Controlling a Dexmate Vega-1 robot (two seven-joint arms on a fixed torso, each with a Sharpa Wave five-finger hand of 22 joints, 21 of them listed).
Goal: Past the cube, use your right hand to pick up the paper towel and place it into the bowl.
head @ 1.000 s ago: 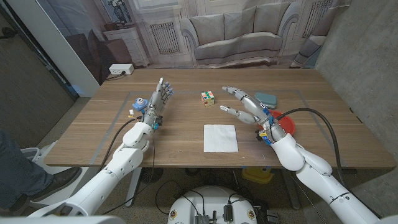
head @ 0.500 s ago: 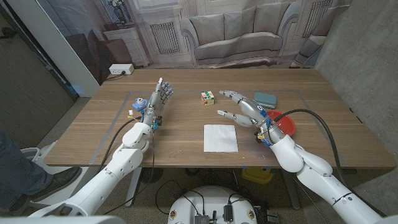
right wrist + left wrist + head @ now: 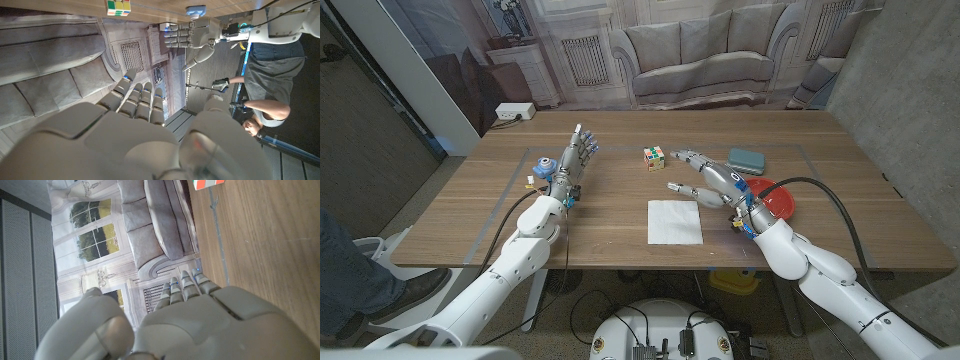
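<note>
Now the right hand (image 3: 718, 181) hovers with fingers spread, holding nothing, just past the flat white paper towel (image 3: 675, 221) on the wooden bench (image 3: 610, 215) (multicoloured cube (image 3: 654, 156) beyond, red bowl (image 3: 778, 199) alongside); left hand (image 3: 570, 166) also released.

The table (image 3: 620, 215) is looked down on from above and behind both arms in the head view, with the arms entering at the lower corners and a printed sofa backdrop (image 3: 700, 55) closing the upper frame. The left wrist view is taken close along the palm of the left hand (image 3: 200, 325), turned sideways, so that the wood fills the right of the frame. The right wrist view is set just behind the right hand (image 3: 115, 135), upside down, with the table edge along the top. The cube (image 3: 654, 156) is shared by all three views, and the left hand is also caught in the right wrist view.
</note>
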